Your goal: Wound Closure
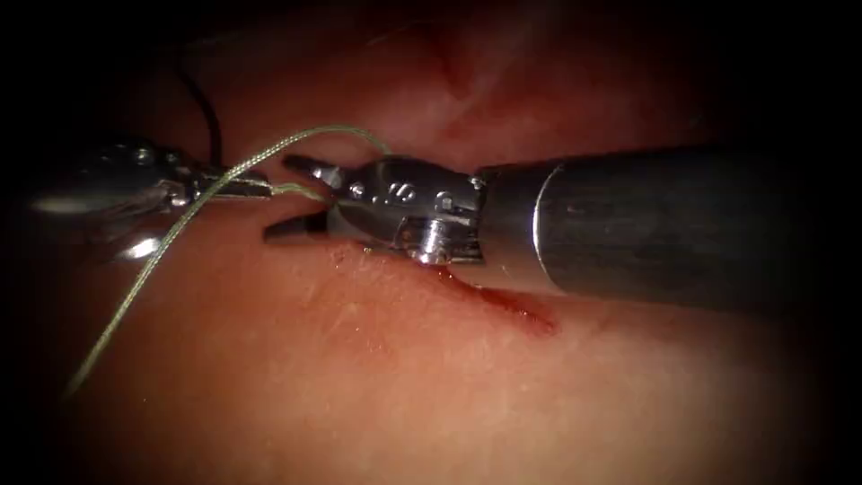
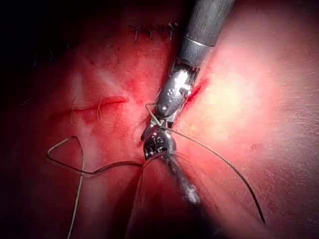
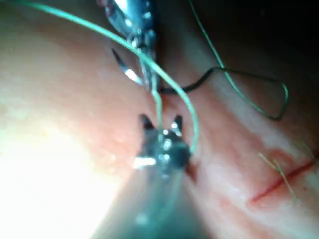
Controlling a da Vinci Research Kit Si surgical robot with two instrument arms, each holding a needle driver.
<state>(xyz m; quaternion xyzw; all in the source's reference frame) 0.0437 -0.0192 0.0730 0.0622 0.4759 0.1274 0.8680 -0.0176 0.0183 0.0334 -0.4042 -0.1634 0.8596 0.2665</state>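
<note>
- The right tool (image 1: 301,198) comes in over the tissue (image 1: 377,386) with its jaws apart, holding nothing; a strand of thread (image 1: 162,251) runs between the two open jaws, as the right wrist view shows too.
- The left tool (image 1: 229,187) faces it tip to tip, with its jaws together on the thread — a short taut strand runs from them to the right tool's mouth.
- From there the thread arcs up over the right tool's tip and trails down toward the tissue's lower left edge in the endoscope view.
- Progress, as a judgement: the cut (image 1: 516,310) under the right tool gapes red and unstitched where it shows, so closing is left there. In the left wrist view a row of dark stitches (image 2: 152,32) sits further up the tissue, and another cut (image 2: 99,105) has cut ends (image 2: 99,110) standing out of it — some work is done.
- Hard to tell: the needle — I cannot find it for certain. A dark curve (image 1: 208,112) rises behind the left tool; needle or thread, I cannot say.
- The right shaft hides part of the cut, so stitches beneath it are unknown.
</note>
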